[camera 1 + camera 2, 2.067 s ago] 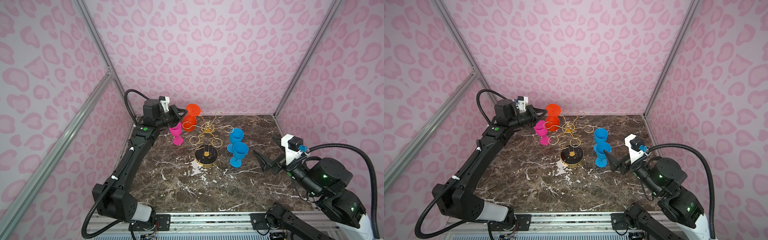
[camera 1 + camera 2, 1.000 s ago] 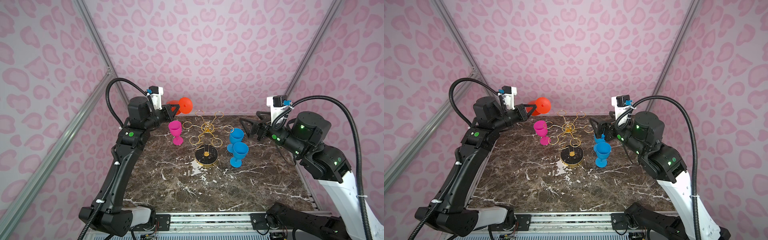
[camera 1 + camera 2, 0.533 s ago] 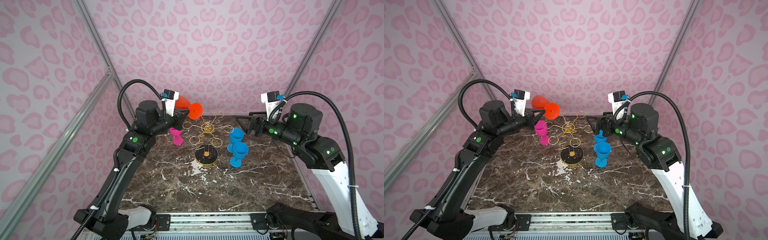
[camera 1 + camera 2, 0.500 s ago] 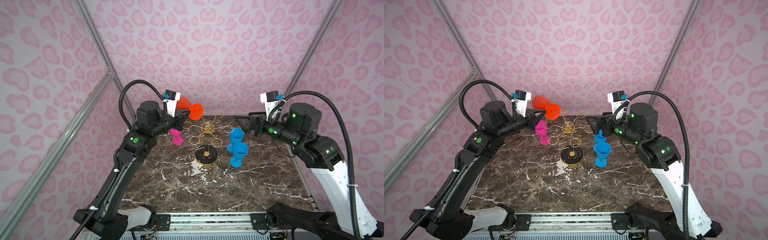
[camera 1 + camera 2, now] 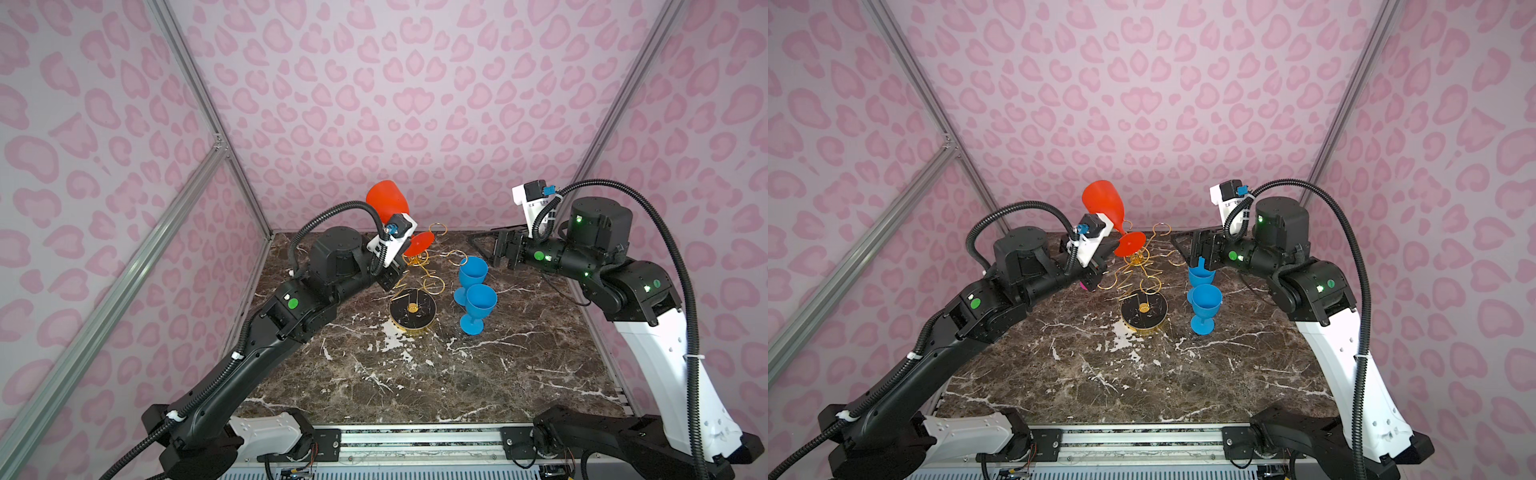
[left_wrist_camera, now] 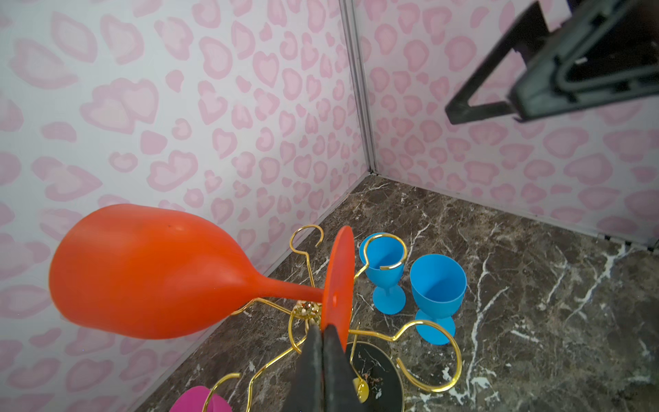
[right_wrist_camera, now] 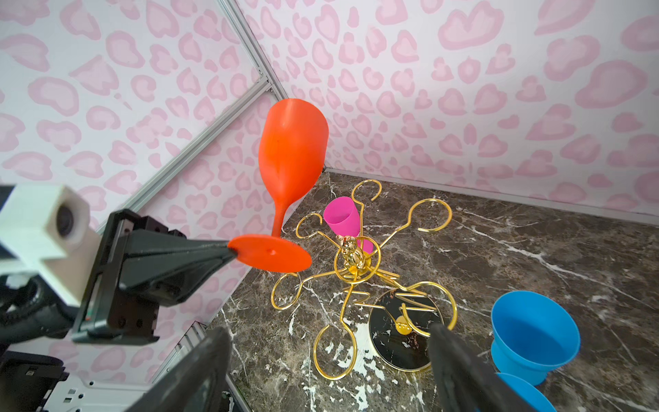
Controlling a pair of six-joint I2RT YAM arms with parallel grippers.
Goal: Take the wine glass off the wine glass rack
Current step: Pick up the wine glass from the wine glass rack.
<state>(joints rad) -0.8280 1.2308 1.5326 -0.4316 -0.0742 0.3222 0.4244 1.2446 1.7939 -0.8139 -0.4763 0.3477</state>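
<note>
Surface: from the near edge I look across the marble table (image 5: 374,374), dark with white veins.
Rack: the wine glass rack (image 5: 1144,309) stands about mid-table, somewhat nearer the far edge. Its round black gold-rimmed base is flat on the marble, and gold wire arms fan out from the central post.
Goblets: the near blue goblet (image 5: 480,305) and the far blue goblet (image 5: 471,272) stand upright just right of the rack, one behind the other. They overlap in both top views, so I cannot tell whether they touch.
Cup: the pink cup (image 7: 342,215) stands upright on the marble just left of the rack. From the right wrist I see it through the wire arms.
Left pincer: the left gripper (image 7: 228,251) is pinched tight on the edge of the glass's flat foot.
Glass: the orange wine glass (image 5: 1104,203) is off the rack and in the air, held only by its foot. The foot hangs just above the rack's top on the left side, apart from the wire as far as I can see. The bowl tilts up toward the far left corner.
Right pincer: the right gripper (image 7: 328,331) has its jaws spread wide and holds nothing. It hovers high over the right part of the table, on the near side of the blue goblets, and points at the rack.
Walls: the pink heart-print panels (image 5: 415,104) close off the left, far and right edges.
</note>
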